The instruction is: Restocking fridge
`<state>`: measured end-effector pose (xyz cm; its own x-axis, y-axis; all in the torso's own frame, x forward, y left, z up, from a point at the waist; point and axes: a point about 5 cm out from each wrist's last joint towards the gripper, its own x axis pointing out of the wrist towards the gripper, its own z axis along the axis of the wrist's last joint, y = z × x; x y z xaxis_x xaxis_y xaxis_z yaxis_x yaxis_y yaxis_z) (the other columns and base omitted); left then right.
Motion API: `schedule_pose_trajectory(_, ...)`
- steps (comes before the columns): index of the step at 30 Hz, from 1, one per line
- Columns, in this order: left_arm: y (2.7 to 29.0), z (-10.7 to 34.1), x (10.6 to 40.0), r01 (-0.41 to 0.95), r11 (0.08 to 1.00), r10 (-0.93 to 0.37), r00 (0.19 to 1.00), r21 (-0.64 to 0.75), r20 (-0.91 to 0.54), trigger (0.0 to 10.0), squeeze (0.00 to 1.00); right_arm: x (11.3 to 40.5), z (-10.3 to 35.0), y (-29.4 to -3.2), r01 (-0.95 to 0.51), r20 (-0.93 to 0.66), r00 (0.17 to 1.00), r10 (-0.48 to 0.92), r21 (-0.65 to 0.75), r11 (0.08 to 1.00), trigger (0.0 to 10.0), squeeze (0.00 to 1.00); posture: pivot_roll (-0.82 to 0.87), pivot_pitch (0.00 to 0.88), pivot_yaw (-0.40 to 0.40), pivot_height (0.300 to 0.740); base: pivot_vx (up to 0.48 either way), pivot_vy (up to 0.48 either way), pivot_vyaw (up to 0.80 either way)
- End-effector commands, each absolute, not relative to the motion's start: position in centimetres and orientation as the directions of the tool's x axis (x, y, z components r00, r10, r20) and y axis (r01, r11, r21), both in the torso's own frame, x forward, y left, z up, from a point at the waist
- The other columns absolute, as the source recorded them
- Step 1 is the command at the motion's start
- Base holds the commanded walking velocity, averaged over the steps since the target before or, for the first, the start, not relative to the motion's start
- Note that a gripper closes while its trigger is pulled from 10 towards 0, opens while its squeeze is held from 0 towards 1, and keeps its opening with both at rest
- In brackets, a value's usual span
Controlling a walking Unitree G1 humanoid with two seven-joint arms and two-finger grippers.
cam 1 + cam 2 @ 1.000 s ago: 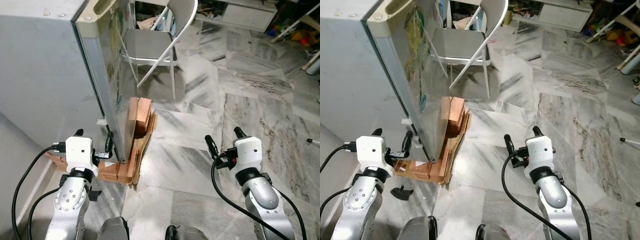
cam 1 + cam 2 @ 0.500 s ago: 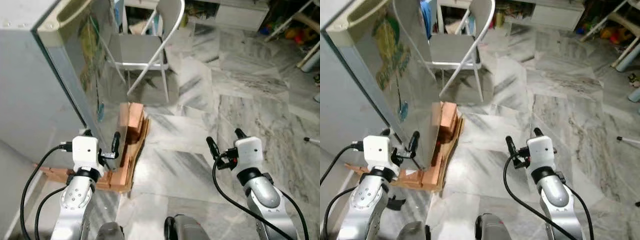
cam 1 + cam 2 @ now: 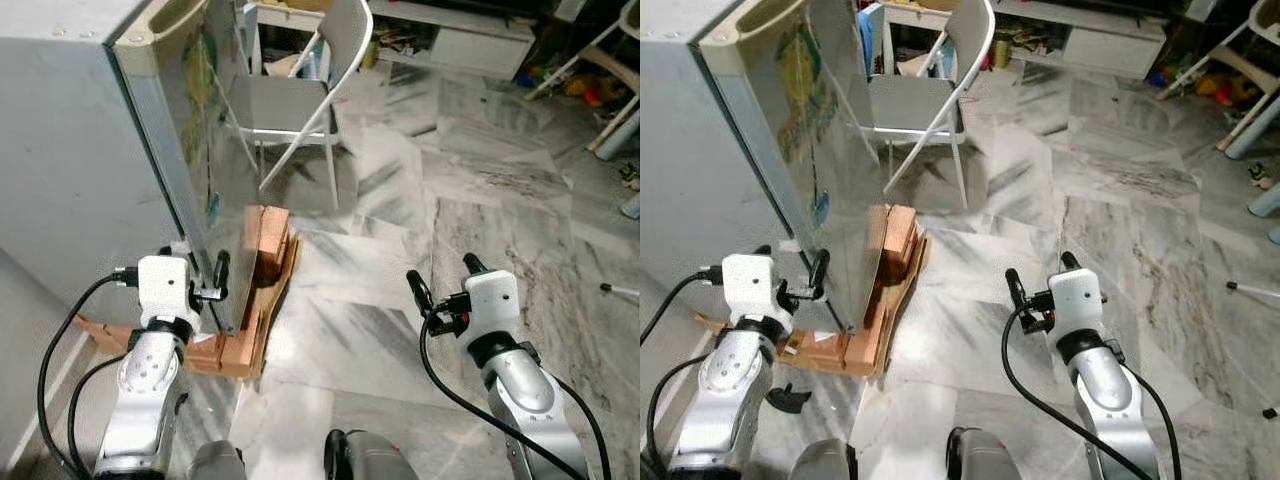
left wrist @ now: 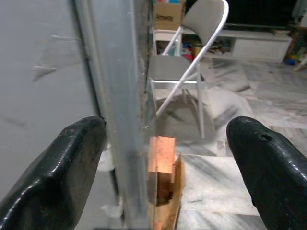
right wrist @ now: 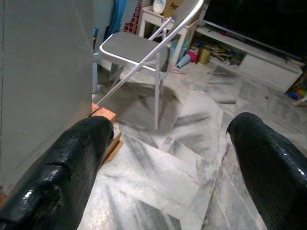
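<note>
The grey fridge (image 3: 80, 170) stands at the left, its shiny side (image 3: 210, 150) bearing colourful stickers. It rests on wooden blocks (image 3: 265, 235) and cardboard. My left gripper (image 3: 195, 272) is open low at the fridge's near corner. In the left wrist view that corner edge (image 4: 120, 120) runs between the two black fingers (image 4: 57, 167). My right gripper (image 3: 442, 278) is open over the bare marble floor, well to the right of the fridge, with nothing between its fingers (image 5: 72, 167).
A grey folding chair (image 3: 300, 95) stands just beyond the fridge. A low white cabinet (image 3: 470, 40) and clutter line the back wall. The marble floor (image 3: 400, 220) stretches to the right. A small black object (image 3: 790, 400) lies on the floor by my left arm.
The camera has swung, shifting the whole scene. My left gripper now sits closer against the fridge's lower corner. The right gripper keeps its pose.
</note>
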<state>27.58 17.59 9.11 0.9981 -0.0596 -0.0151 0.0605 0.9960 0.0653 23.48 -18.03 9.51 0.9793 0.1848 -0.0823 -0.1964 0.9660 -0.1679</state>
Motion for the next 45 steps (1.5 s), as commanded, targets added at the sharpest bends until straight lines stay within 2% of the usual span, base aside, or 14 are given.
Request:
schedule_pose_trajectory(1, 17.7, 8.8, 28.2, 0.051, 0.995, -0.05, 0.999, 0.081, -0.017, 10.0, 0.0, 23.6, 9.4, -18.4, -0.185, -0.097, 0.981, 0.17, -0.174, 0.967, 10.0, 0.0, 0.04, 0.124, -0.086, 0.74, 0.0, 0.0, 0.0)
schedule_pose_trajectory(9, 17.8, 9.0, 31.3, 0.032, 0.996, -0.031, 0.999, 0.083, -0.019, 10.0, 0.0, 23.8, 9.4, -18.2, -0.188, -0.096, 0.98, 0.173, -0.174, 0.967, 10.0, 0.0, 0.03, 0.126, -0.086, 0.74, 0.0, 0.0, 0.0)
schedule_pose_trajectory(15, 18.8, 9.0, 32.3, -0.025, 0.995, 0.027, 1.0, 0.101, -0.012, 10.0, 0.0, 23.8, 9.3, -18.2, -0.187, -0.096, 0.98, 0.173, -0.174, 0.967, 10.0, 0.0, 0.02, 0.126, -0.084, 0.74, 0.0, 0.0, 0.0)
schedule_pose_trajectory(22, 18.3, 9.8, 33.5, -0.006, 0.996, 0.005, 1.0, 0.092, 0.017, 10.0, 0.0, 23.8, 9.3, -18.1, -0.197, -0.099, 0.978, 0.182, -0.173, 0.965, 10.0, 0.0, 0.03, 0.126, -0.088, 0.74, 0.0, 0.0, 0.0)
schedule_pose_trajectory(25, 16.6, 10.5, 34.1, 0.082, 0.991, -0.087, 0.995, 0.102, 0.047, 10.0, 0.0, 23.7, 9.1, -18.3, -0.206, -0.126, 0.975, 0.183, -0.208, 0.956, 10.0, 0.0, 0.03, 0.125, -0.09, 0.74, 0.0, 0.0, 0.0)
schedule_pose_trajectory(28, 14.0, 10.8, 34.1, 0.216, 0.971, -0.223, 0.973, 0.105, 0.061, 10.0, 0.0, 23.3, 8.4, -19.6, -0.14, -0.188, 0.978, 0.085, -0.299, 0.944, 10.0, 0.0, 0.03, 0.123, -0.096, 0.74, 0.0, 0.0, 0.0)
schedule_pose_trajectory(30, 10.0, 10.7, 33.1, 0.41, 0.903, -0.42, 0.905, 0.13, 0.065, 10.0, 0.0, 22.6, 7.5, -20.6, -0.107, -0.25, 0.968, 0.028, -0.307, 0.946, 10.0, 0.0, 0.03, 0.122, -0.096, 0.74, 0.0, 0.0, 0.0)
schedule_pose_trajectory(34, 6.4, 10.6, 32.0, 0.557, 0.817, -0.571, 0.818, 0.149, 0.069, 10.0, 0.0, 22.1, 7.1, -21.2, -0.085, -0.284, 0.959, -0.012, -0.325, 0.942, 10.0, 0.0, 0.02, 0.122, -0.09, 0.74, 0.0, 0.0, 0.0)
schedule_pose_trajectory(35, 3.9, 11.0, 31.1, 0.647, 0.751, -0.659, 0.748, 0.134, 0.083, 10.0, 0.0, 21.7, 6.8, -21.8, -0.06, -0.3, 0.953, -0.043, -0.326, 0.944, 10.0, 0.0, 0.02, 0.121, -0.088, 0.74, 0.0, 0.0, 0.0)
schedule_pose_trajectory(36, 3.1, 11.2, 30.8, 0.674, 0.727, -0.685, 0.723, 0.129, 0.089, 10.0, 0.0, 21.6, 6.7, -22.0, -0.053, -0.305, 0.951, -0.052, -0.327, 0.944, 10.0, 0.0, 0.02, 0.121, -0.088, 0.74, 0.0, 0.0, 0.0)
schedule_pose_trajectory(38, -0.6, 11.6, 28.2, 0.802, 0.566, -0.824, 0.556, 0.191, 0.105, 10.0, 0.0, 21.4, 6.3, -22.3, -0.026, -0.316, 0.945, -0.078, -0.313, 0.949, 10.0, 0.0, 0.02, 0.118, -0.084, 0.74, 0.0, 0.0, 0.0)
schedule_pose_trajectory(41, -1.8, 11.5, 27.1, 0.832, 0.521, -0.854, 0.509, 0.191, 0.109, 10.0, 0.0, 21.4, 6.2, -22.3, -0.022, -0.316, 0.946, -0.08, -0.307, 0.951, 10.0, 0.0, 0.02, 0.117, -0.078, 0.74, 0.0, 0.0, 0.0)
schedule_pose_trajectory(44, -1.1, 11.1, 27.7, 0.802, 0.565, -0.825, 0.557, 0.195, 0.099, 10.0, 0.0, 21.6, 6.1, -22.1, -0.025, -0.316, 0.946, -0.078, -0.308, 0.951, 10.0, 0.0, 0.02, 0.119, -0.074, 0.74, 0.0, 0.0, 0.0)
schedule_pose_trajectory(45, 0.4, 10.9, 28.7, 0.746, 0.64, -0.767, 0.634, 0.182, 0.1, 10.0, 0.0, 21.7, 5.8, -22.1, -0.019, -0.318, 0.945, -0.081, -0.301, 0.954, 10.0, 0.0, 0.02, 0.123, -0.074, 0.74, 0.0, 0.0, 0.0)
